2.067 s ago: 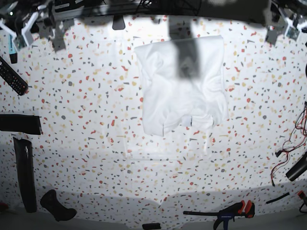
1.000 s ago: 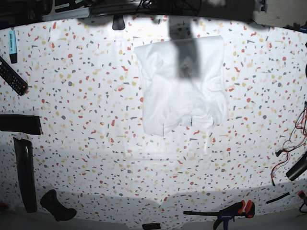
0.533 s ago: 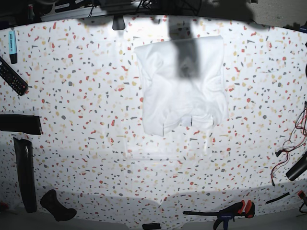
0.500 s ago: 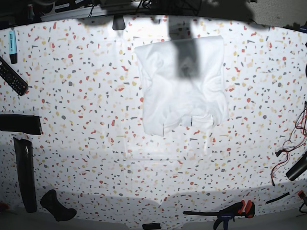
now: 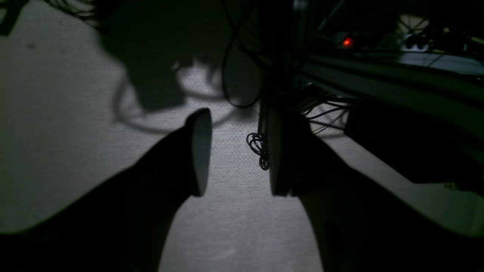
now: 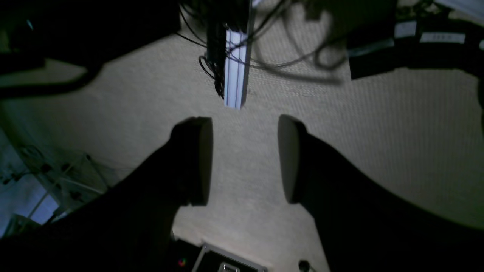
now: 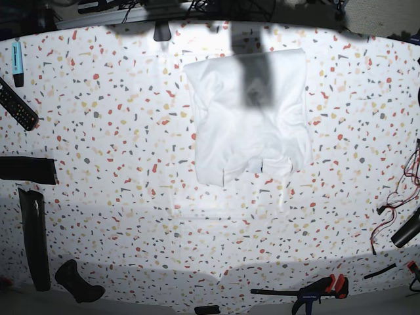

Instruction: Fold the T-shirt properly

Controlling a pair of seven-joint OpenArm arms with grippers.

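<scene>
The white T-shirt (image 7: 252, 118) lies folded into a rough rectangle on the speckled table (image 7: 118, 144), in the upper middle of the base view, with a dark shadow across its top. Neither arm shows in the base view. In the left wrist view my left gripper (image 5: 234, 153) hangs open over a grey carpeted floor, nothing between its fingers. My right gripper (image 6: 245, 160) is likewise open and empty above beige carpet, far from the shirt.
A remote (image 7: 16, 105) and a blue marker (image 7: 16, 60) lie at the table's left edge. Black pieces (image 7: 33, 239) sit lower left. A clamp (image 7: 315, 289) and red wires (image 7: 394, 200) are at the right. Cables and a metal post (image 6: 234, 53) stand on the floor.
The arms seen at the top corners two seconds ago have left the base view. The T-shirt has not moved.
</scene>
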